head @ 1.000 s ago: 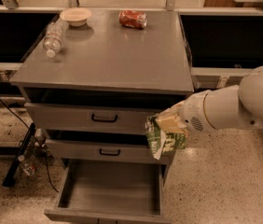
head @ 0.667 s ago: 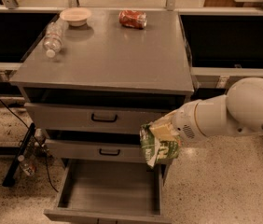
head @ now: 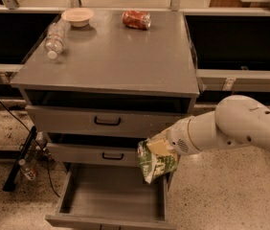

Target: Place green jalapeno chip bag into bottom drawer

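Starting at the left of the grey cabinet [head: 111, 66], you've got a clear plastic bottle [head: 54, 37] lying on its side on the cabinet's top, near the left edge. A pale bowl [head: 77, 17] sits just behind it at the back-left corner. Along the cabinet's back edge comes the red crushed can [head: 136, 19], on its side and well apart from the bowl.

Down the cabinet's front, the top drawer [head: 107, 121] and the middle drawer [head: 96, 155] each show a black handle. Below them the bottom drawer [head: 111, 200] is pulled well out of the cabinet, its flat grey floor in plain sight.

Now the cabinet's lower right front: the green jalapeno chip bag [head: 156, 161] hangs in the air before the middle drawer's right end, over the right side of the bottom drawer and not resting on its floor. The gripper [head: 163, 146] is clamped on the bag's upper end, fingers closed on it, one plainly visible in front of the crinkled foil. The white arm [head: 240, 126] stretches away to the cabinet's right.
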### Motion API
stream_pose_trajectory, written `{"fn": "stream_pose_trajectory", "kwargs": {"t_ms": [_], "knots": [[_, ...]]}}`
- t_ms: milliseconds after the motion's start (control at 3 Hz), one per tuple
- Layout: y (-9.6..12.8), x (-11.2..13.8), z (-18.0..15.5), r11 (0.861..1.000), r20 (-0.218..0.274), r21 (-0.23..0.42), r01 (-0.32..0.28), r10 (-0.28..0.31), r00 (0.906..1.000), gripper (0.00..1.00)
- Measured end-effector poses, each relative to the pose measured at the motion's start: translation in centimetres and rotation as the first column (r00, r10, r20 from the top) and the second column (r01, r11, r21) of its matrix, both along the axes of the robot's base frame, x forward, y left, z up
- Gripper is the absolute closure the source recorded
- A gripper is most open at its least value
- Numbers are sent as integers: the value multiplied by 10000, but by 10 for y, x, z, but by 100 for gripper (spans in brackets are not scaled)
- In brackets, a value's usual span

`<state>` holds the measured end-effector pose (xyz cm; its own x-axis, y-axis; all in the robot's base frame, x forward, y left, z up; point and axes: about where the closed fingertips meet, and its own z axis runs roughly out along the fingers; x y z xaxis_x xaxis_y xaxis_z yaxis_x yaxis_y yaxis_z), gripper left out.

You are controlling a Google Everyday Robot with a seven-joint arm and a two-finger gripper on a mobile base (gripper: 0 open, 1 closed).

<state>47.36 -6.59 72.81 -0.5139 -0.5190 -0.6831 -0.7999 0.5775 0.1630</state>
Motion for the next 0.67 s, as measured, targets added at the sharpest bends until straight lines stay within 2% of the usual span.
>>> {"fn": "stream_pose_trajectory", "kwargs": {"t_ms": [333, 667], "knots": [[0, 0, 0, 10000, -1, 3, 2, -2, 10000, 100], [8, 7, -25, 9988, -137, 398, 281, -276, 9995, 100]]}}
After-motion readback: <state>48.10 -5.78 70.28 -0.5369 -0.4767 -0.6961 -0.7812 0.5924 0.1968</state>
